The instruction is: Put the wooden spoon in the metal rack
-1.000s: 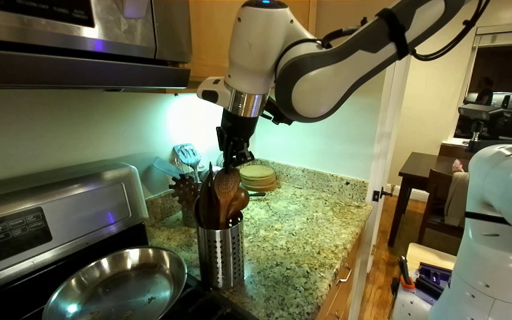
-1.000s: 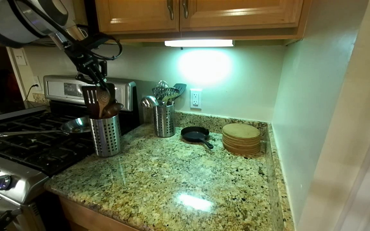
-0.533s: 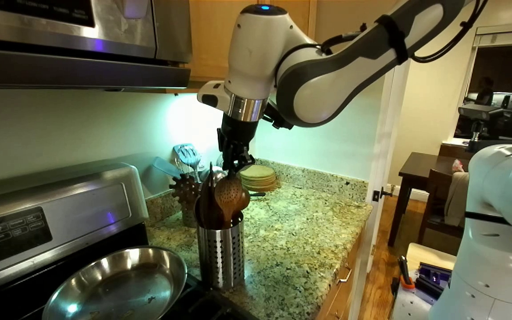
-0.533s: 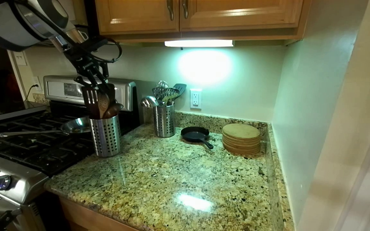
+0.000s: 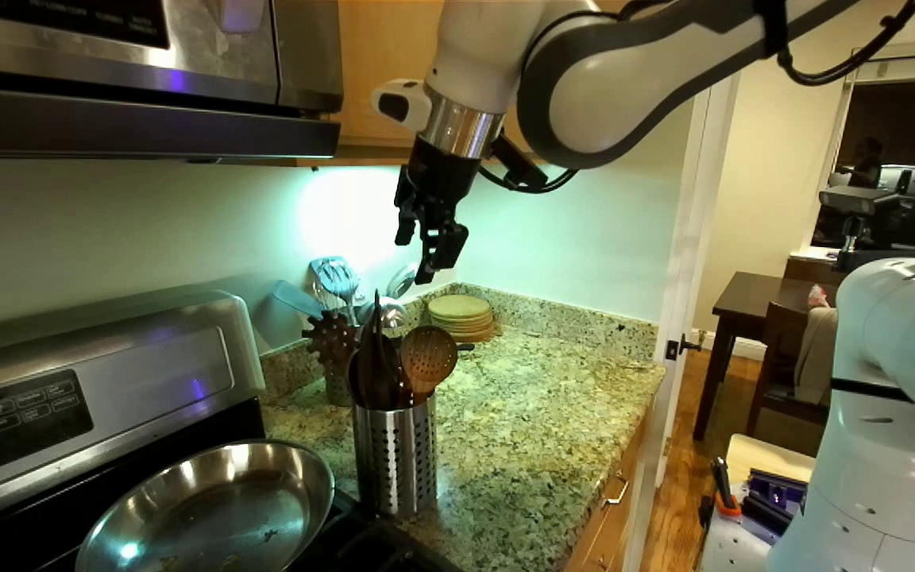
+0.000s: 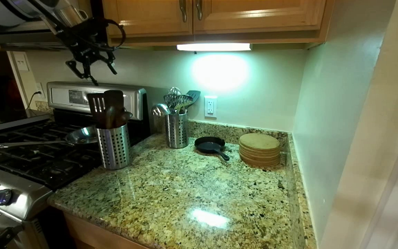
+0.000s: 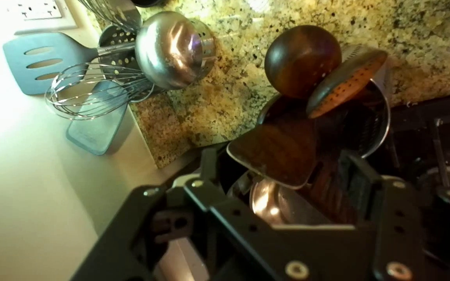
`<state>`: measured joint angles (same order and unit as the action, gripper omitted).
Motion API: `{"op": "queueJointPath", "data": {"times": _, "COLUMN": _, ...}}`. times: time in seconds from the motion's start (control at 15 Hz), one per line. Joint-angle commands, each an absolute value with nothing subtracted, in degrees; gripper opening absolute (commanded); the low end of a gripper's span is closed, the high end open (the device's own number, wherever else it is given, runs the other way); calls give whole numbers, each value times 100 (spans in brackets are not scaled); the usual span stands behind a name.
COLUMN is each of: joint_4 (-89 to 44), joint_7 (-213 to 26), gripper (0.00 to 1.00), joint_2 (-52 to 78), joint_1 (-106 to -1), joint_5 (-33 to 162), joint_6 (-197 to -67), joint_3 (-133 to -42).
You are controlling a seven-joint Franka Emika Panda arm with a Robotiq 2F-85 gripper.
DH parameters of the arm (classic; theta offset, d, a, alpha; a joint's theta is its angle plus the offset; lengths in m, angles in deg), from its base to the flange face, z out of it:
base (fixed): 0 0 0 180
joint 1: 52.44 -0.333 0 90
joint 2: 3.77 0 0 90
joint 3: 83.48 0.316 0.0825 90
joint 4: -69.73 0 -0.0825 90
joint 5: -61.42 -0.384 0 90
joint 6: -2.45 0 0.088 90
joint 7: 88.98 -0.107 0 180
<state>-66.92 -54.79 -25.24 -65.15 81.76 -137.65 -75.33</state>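
The wooden spoon (image 5: 430,357), with a perforated oval head, stands in the metal rack (image 5: 395,461) and leans outward over its rim among darker wooden utensils. In the wrist view the spoon's head (image 7: 348,84) appears nearly edge-on beside a round dark ladle (image 7: 303,60). The rack (image 6: 113,147) is upright at the counter's edge by the stove. My gripper (image 5: 415,258) hangs above the rack, apart from the spoon. Its jaws stand well apart with nothing held, as the gripper (image 7: 283,166) in the wrist view also shows. The spoon's lower handle is hidden inside the rack.
Beside the rack, a steel frying pan (image 5: 219,500) sits on the stove. Farther back stands a second metal holder (image 6: 177,131) with a whisk and spatulas. A small black skillet (image 6: 210,144) and a stack of round boards (image 6: 259,150) are along the wall. A microwave (image 5: 140,119) overhangs the stove.
My gripper was down at the spoon's head, shut on it; it has opened and risen clear. The spoon has tipped sideways and turned in the rack.
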Motion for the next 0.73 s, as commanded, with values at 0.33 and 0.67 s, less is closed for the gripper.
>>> {"op": "queueJointPath", "data": {"times": 0.33, "joint_4": -7037, "joint_7": -5243, "gripper": 100, "joint_2": -4195, "joint_1": -6739, "joint_5": 6995, "joint_6": -11805, "joint_3": -7968}}
{"op": "queueJointPath", "data": {"times": 0.67, "joint_4": -6817, "joint_7": -5208, "gripper": 100, "joint_2": -3980, "joint_1": -6779, "joint_5": 7112, "joint_6": -11828, "joint_3": -7961}}
